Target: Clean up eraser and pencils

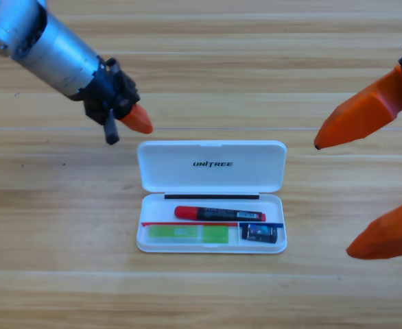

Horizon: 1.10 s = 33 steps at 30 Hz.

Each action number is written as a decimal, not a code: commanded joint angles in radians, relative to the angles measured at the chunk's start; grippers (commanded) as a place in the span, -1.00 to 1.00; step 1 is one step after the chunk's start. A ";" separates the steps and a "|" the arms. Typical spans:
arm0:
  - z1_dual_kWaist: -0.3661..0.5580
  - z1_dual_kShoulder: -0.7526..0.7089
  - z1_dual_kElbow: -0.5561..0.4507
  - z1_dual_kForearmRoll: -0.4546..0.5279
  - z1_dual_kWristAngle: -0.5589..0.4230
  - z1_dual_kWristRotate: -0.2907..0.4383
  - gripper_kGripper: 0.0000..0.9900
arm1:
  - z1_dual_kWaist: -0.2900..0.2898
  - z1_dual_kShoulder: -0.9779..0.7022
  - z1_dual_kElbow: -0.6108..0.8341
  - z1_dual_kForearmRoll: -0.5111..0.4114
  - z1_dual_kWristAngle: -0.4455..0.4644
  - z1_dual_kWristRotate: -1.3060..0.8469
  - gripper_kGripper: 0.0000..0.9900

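The eraser (pixel 259 234) lay in the lower right corner of the white case's tray (pixel 212 247), with its blue sleeve facing up. Just to its left, along the front wall of the tray, lay the pale green pencil (pixel 187 234). The red-ended pencil (pixel 219 214) lay above both, parallel to the green one and nearer the hinge. All three items rested fully inside the tray; none lay on the table (pixel 57 274). The lid (pixel 211 166) stood open, folded back flat behind the tray with its UNITREE lettering visible.

Judged from this layout, the collection stage was complete. The one step apparently left was closing the lid over the tray.

The left gripper (pixel 129 118) hung over the table just above and to the left of the lid's upper left corner, holding nothing; only one orange jaw showed, so its opening could not be told. The right gripper (pixel 348 199) sat at the picture's right edge, well apart from the case, its two orange jaws spread wide and empty.
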 commanded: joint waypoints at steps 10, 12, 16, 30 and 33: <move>-0.085 0.050 -0.018 -0.001 0.010 -0.030 -1.00 | -0.028 0.004 0.026 -0.010 0.025 0.013 0.96; -0.089 0.050 -0.016 0.001 0.015 -0.030 -1.00 | -0.028 0.005 0.026 -0.010 0.025 0.013 0.96; -0.092 0.050 -0.010 0.002 0.016 -0.029 -1.00 | -0.028 0.008 0.025 -0.010 0.029 0.013 0.96; -0.099 0.041 0.044 0.002 0.016 -0.024 -1.00 | -0.028 0.011 0.025 -0.010 0.029 0.017 0.96; -0.104 0.036 0.047 0.005 0.015 -0.024 -1.00 | -0.028 0.016 0.025 -0.010 0.031 0.017 0.96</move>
